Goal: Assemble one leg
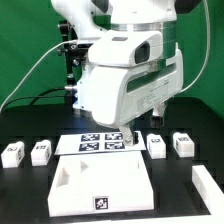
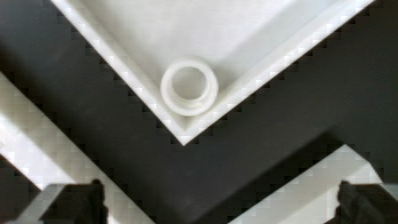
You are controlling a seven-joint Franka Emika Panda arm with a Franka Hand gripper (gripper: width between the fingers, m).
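Hand (image 2: 217, 200): fingers spread wide with nothing between them, raised off the table (image 1: 30, 195).
Below the hand: one corner of the square top (image 2: 267, 30); its round corner socket (image 2: 191, 85) is in line with the gap between the fingers.
Legs: four alike, lying on the table, none gripped. Two (image 1: 12, 152) (image 1: 40, 151) are well off to the exterior view's left of the hand. Two (image 1: 157, 146) (image 1: 183, 144) are nearer, on the exterior view's right.
Marker board (image 1: 100, 143): flat on the table, just beside the square top.
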